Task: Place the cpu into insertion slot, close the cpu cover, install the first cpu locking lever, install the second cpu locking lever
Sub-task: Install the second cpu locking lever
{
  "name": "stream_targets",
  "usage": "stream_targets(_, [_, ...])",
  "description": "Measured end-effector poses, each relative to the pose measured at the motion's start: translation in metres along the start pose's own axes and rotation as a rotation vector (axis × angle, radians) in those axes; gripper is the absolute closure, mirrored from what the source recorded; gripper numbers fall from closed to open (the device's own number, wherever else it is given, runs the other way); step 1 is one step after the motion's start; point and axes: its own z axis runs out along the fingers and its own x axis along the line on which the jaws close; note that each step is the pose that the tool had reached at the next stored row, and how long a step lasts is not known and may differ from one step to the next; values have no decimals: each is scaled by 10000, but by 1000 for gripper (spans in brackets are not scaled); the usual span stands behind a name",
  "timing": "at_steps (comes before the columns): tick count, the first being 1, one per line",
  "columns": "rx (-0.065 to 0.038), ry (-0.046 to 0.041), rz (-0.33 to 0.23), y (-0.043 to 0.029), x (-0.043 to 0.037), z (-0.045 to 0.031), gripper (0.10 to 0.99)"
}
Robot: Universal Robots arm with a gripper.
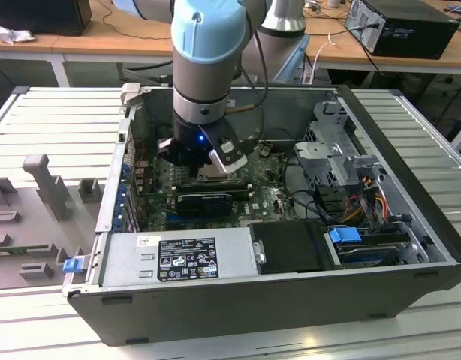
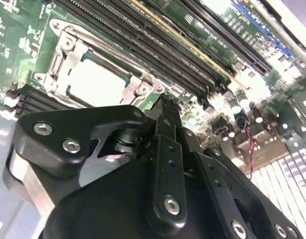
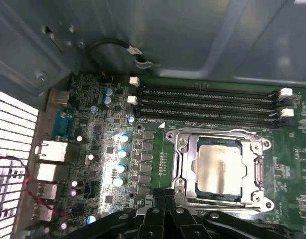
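The cpu lies silvery face up in the insertion slot on the green board. The cpu cover, a dark-silver frame, lies flat over it with the chip showing through its window. A thin wire locking lever runs along the socket edge nearest the memory slots. In both wrist views my gripper is shut with nothing between its fingers, its tip right at the socket's edge by one corner. The second wrist view has the cpu and cover just beyond my fingertips. The exterior view shows my gripper low inside the open case.
Long black memory slots run beside the socket. Blue-topped capacitors and rear ports stand on its other side. A black card, the power supply, drive cage and cables crowd the case.
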Motion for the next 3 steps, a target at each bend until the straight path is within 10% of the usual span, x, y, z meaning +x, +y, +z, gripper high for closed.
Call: stream_targets(3, [-2,-2,0,11,2,-44,980])
